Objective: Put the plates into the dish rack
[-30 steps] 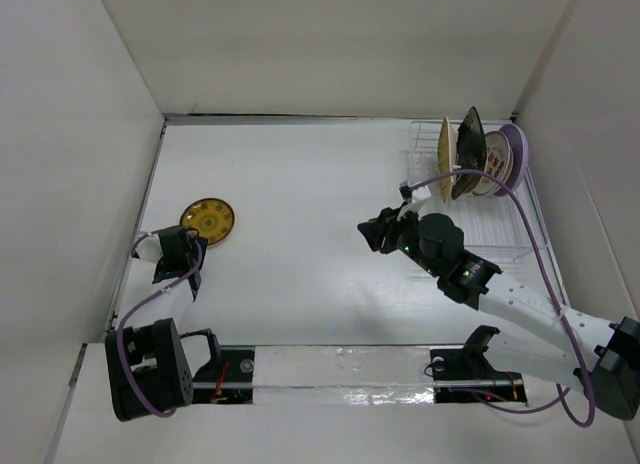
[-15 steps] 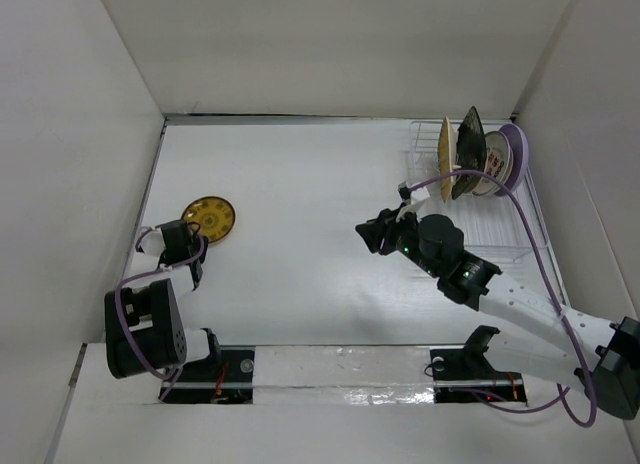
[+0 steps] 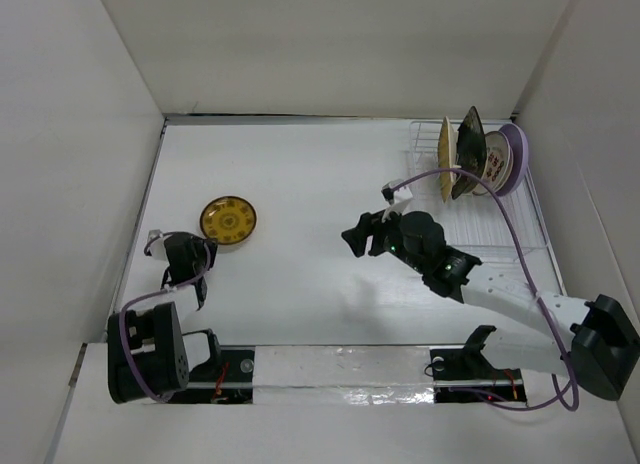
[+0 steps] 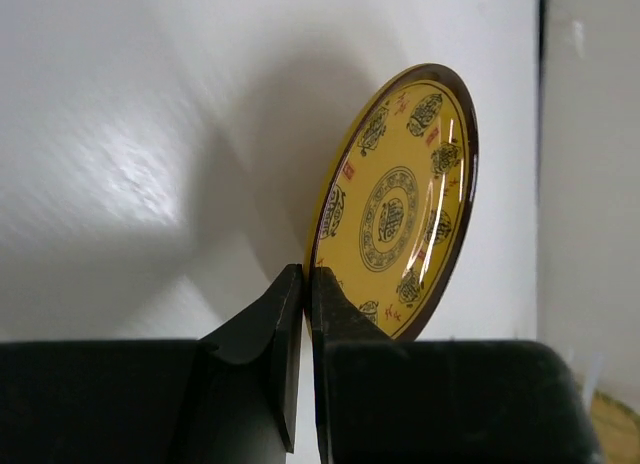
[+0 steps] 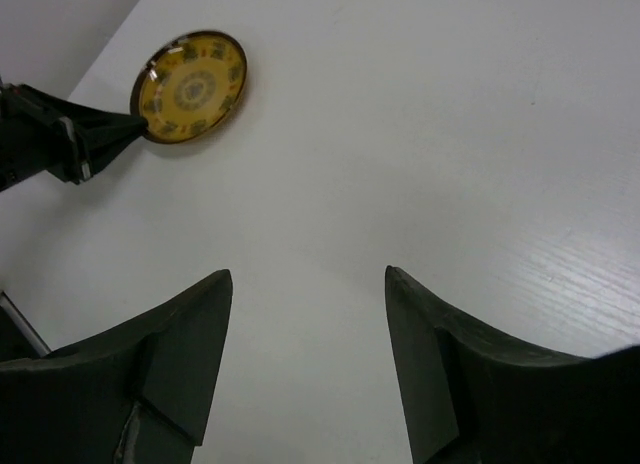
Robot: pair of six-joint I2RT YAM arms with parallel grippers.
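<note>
The brown-gold plate (image 3: 228, 220) is at the left side of the table (image 3: 300, 164), well apart from the dish rack (image 3: 500, 229) on the right, pinched only by a thin sliver of rim in the left gripper (image 4: 307, 314). So shallow a bite on a glossy edge could let it pivot or slip free in transit. The right gripper (image 5: 308, 274) hangs spread and empty mid-table; a mistimed handover could drop the plate.

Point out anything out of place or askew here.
One brown-gold plate is far from the dish rack, at the left, its rim pinched in the left hand. The other plates stand upright in the rack. Nothing looks spilled or broken.
</note>
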